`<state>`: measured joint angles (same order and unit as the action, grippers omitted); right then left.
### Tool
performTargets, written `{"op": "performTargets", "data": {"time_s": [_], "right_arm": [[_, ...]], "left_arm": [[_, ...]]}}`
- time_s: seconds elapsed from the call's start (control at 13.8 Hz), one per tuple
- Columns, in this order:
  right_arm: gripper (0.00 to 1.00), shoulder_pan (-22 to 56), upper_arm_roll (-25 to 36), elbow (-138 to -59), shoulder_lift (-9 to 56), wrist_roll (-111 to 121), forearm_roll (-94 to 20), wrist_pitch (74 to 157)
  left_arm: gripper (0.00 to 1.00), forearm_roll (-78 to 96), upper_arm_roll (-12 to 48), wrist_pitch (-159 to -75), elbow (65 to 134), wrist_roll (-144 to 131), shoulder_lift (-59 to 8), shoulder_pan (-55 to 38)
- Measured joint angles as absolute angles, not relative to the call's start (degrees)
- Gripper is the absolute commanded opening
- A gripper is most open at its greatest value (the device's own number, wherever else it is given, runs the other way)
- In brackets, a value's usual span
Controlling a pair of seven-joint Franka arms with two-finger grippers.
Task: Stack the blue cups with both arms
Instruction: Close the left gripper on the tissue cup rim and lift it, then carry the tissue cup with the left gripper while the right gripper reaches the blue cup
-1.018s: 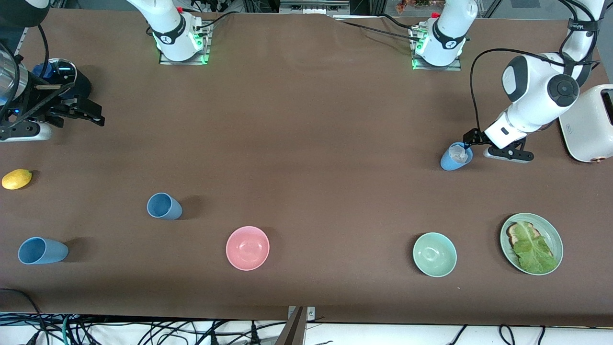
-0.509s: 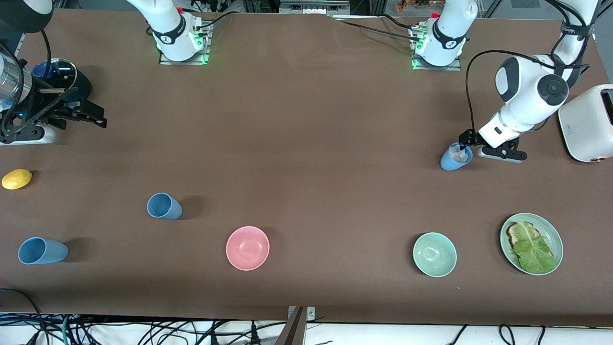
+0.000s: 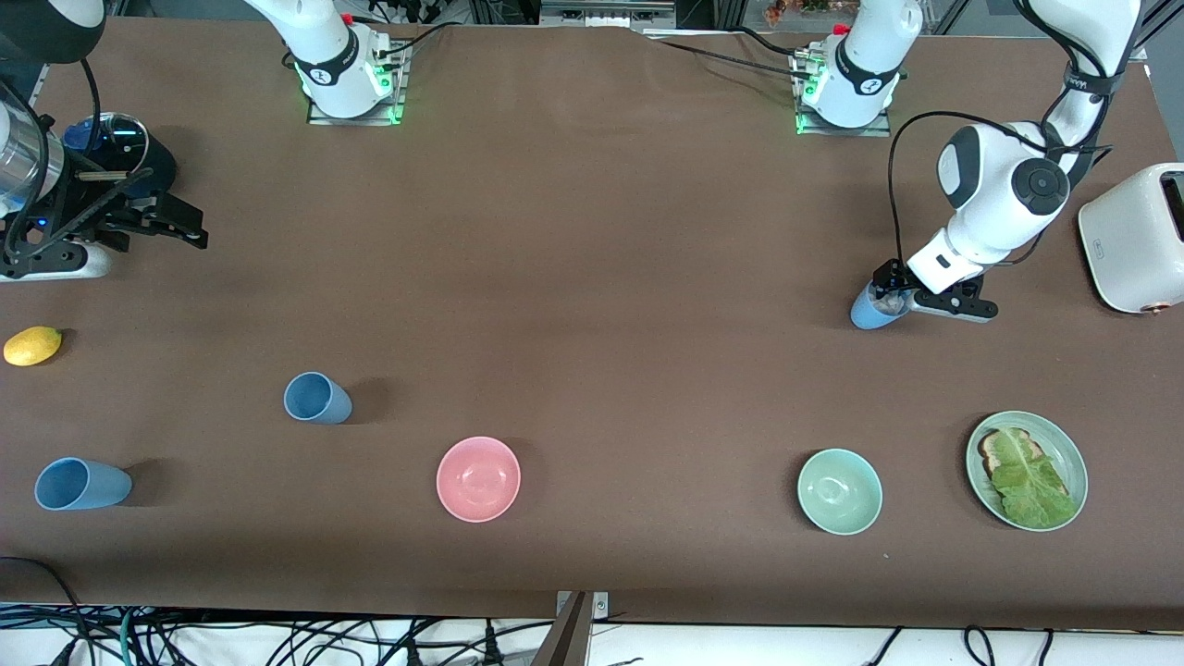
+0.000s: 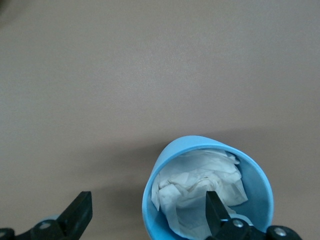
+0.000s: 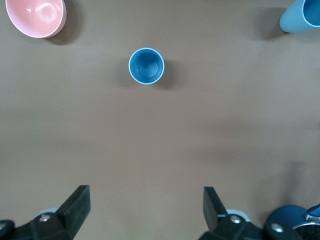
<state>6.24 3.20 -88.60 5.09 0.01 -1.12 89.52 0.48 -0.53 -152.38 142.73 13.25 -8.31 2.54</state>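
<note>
Blue cups (image 3: 317, 398) all sit apart, nothing stacked yet; left tool (image 3: 890, 294) straddles one paper-stuffed cup's (image 4: 207, 192) rim wide open, right tool (image 3: 153, 222) waits open near the counter's end.

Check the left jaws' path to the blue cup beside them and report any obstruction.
Nothing blocks it. The left gripper is open at the small matte blue cup holding crumpled white paper, one finger already inside the rim. The white toaster stands clear, toward the left arm's end of the table.

arms (image 3: 994, 199): white shells | dark grey joint bands | black cables | green-lit bases
</note>
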Motion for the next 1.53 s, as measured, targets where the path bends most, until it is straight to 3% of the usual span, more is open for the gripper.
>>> {"op": "performTargets", "data": {"time_s": [0.07, 0.15, 1.09, 1.31, 1.53], "right_arm": [[1.00, 6.25, 3.20, -88.63, 5.10, 0.01, -1.12, 89.78], [1.00, 6.25, 3.20, -88.84, 5.10, 0.01, -1.12, 90.37], [1.00, 6.26, 3.19, -90.10, 4.50, 0.01, -1.12, 91.92], [1.00, 6.28, 3.16, -90.10, 4.50, 0.01, -1.11, 91.92], [1.00, 6.28, 3.16, -90.10, 4.54, 0.01, -1.11, 91.92]], "left_arm": [[0.12, 0.48, -0.53, -152.50, 142.73, 13.25, -8.48, 2.54], [0.00, 0.48, -0.53, -152.65, 142.73, 13.25, -8.61, 2.54], [0.00, 0.52, -0.53, -151.63, 141.65, 13.25, -7.98, 2.48], [0.00, 0.52, -0.53, -137.12, 135.03, 13.25, -4.64, 2.48], [0.00, 0.52, -0.53, -116.42, 122.01, 13.25, -1.53, 2.48]]}}
